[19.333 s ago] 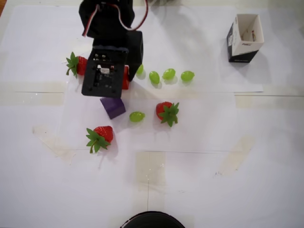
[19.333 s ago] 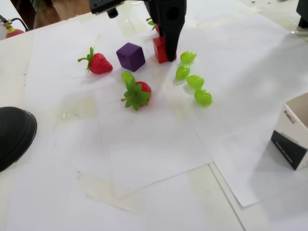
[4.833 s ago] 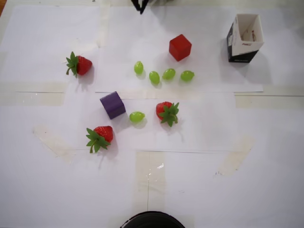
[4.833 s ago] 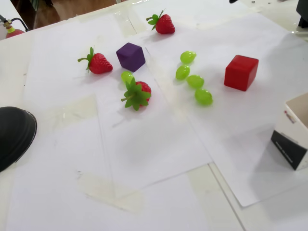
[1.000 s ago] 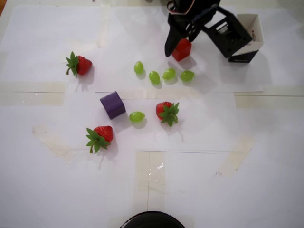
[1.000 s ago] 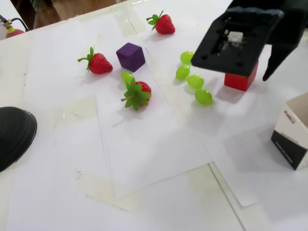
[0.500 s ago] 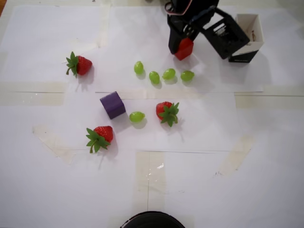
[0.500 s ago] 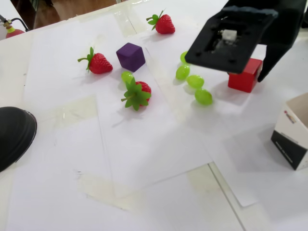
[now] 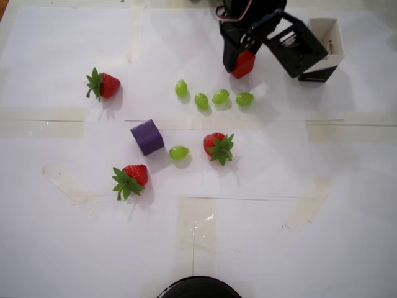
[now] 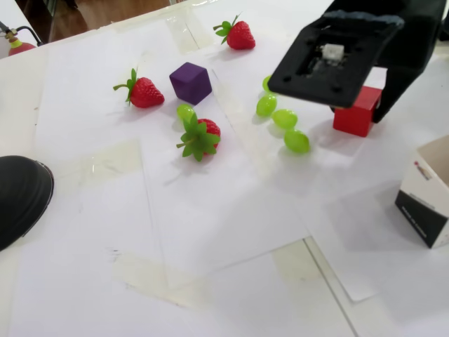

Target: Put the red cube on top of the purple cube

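Two cubes matter here. The red cube (image 9: 244, 64) sits near the far edge of the table in the overhead view, between the row of green grapes (image 9: 213, 97) and the open cardboard box (image 9: 319, 49). The purple cube (image 9: 147, 137) is well apart from it, near the middle of the paper.

The gripper (image 10: 365, 105) is low at the red cube; one black finger (image 10: 390, 90) stands beside its right face in the fixed view, and the other side is hidden under the wrist block. I cannot tell if the jaws are already pressing the cube or only stand around it.

The red cube looks rigid and light, with flat smooth faces and sharp edges, so I judge it will not deform but could slip or turn if it is gripped on a corner. The best hold seems to be on two opposite flat faces, near the middle.

The grapes lie just beside the cube, on the way to the purple one. One single grape (image 9: 178, 152) and a strawberry (image 9: 218, 147) lie close to the purple cube, so I think the carry should pass above them. Two other strawberries (image 9: 101, 85) (image 9: 129, 180) lie further aside.
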